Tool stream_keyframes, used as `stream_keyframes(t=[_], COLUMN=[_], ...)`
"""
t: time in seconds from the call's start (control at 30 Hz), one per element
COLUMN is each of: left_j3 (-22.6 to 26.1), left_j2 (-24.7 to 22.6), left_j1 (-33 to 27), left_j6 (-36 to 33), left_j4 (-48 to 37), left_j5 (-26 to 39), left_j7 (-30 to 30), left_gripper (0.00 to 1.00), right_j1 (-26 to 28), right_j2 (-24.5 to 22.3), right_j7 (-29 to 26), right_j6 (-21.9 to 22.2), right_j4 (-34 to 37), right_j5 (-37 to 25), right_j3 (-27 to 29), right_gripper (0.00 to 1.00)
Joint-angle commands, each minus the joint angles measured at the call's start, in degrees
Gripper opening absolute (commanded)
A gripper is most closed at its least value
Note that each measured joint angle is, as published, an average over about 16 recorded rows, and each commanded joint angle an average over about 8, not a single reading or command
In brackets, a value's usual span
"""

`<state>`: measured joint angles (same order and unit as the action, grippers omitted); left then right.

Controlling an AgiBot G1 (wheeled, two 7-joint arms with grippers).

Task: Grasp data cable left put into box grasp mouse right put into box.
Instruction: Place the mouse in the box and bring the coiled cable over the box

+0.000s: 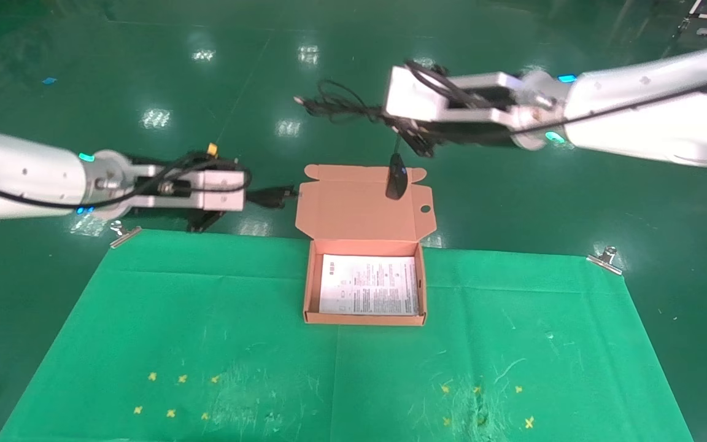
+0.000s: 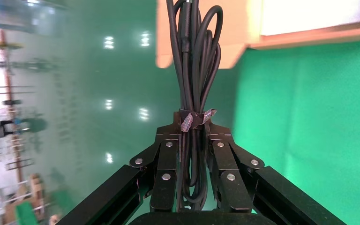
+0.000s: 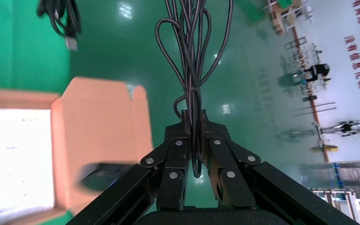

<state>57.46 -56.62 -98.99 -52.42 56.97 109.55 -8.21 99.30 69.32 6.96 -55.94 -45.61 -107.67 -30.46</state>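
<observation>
Salmon cardboard forms the box (image 1: 364, 288), which sits open at the far middle of the green cloth (image 1: 206, 344), its lid (image 1: 359, 205) folded back past the far edge and a white sheet (image 1: 369, 293) lying flat inside.

Left of the lid, raised above the floor, the left gripper (image 1: 249, 195) points right toward the box. Its fingers (image 2: 166, 161) are pressed onto the cable (image 2: 194, 84), a black bundle of long loops bound by a small strap just beyond the fingertips. In the head view the bundle's free end sticks out toward the lid's left edge, just short of it.

Higher up and beyond the box, the right gripper (image 1: 405, 129) pinches the mouse's thin cord (image 3: 192, 70); its fingers (image 3: 176, 154) are pressed together on the gathered loops. More cord loops fan out to the left of the gripper. The mouse (image 1: 395, 177) hangs nose-up below it on the cord, seen over the lid, not inside the box.

Two metal clips (image 1: 604, 259) sit at the cloth's far corners, and small yellow crosses (image 1: 172, 396) mark its near part.
</observation>
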Motion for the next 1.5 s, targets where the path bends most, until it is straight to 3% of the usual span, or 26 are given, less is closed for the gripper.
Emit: stream_keyframes(t=[0.03, 0.4, 0.83, 1.1, 1.5], left_j3=[-0.13, -1.08, -0.09, 1.27, 2.93], left_j2=[-0.62, -1.53, 0.15, 1.82, 5.72], left_j1=[-0.58, -1.87, -0.34, 0.79, 1.83], left_j6=[1.11, 3.53, 1.35, -1.42, -6.70], left_j4=[0.17, -0.47, 0.21, 1.92, 7.05], left_j5=[1.10, 1.40, 2.12, 5.02, 10.58], left_j7=[-0.90, -1.43, -2.75, -7.04, -15.78], left_gripper=[0.00, 0.00, 0.00, 0.00, 0.00], right_j1=[1.23, 4.20, 3.35, 0.93, -1.76], right_j2=[1.92, 5.73, 7.15, 8.13, 8.84], right_j7=[0.65, 4.26, 7.28, 8.66, 6.81], right_j6=[1.23, 2.45, 3.85, 3.17, 6.17], right_j4=[1.77, 7.21, 11.69, 13.28, 13.32], right_j5=[0.17, 1.48, 1.26, 2.87, 7.04], right_j3=[0.09, 0.32, -1.29, -3.71, -11.78], right_gripper=[0.00, 0.00, 0.00, 0.00, 0.00])
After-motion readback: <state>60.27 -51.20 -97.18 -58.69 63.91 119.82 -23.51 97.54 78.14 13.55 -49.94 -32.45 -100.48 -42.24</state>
